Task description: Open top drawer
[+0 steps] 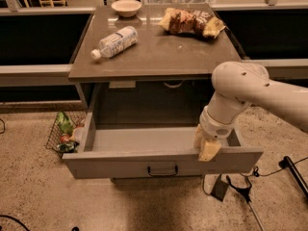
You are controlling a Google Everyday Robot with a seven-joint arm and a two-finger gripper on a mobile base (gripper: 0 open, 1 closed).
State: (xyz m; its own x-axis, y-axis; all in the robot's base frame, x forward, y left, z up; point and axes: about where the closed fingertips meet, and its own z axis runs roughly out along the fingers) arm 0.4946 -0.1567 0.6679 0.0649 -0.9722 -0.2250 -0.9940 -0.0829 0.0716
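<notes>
The drawer [115, 166] stands far out of the table [163, 57]. The gripper [208, 147] sits on the drawer's front rim, right of its handle [162, 170], seemingly hooked over it. Above the drawer lie a bottle [115, 41], bowl [126, 7] and bag [191, 21].
</notes>
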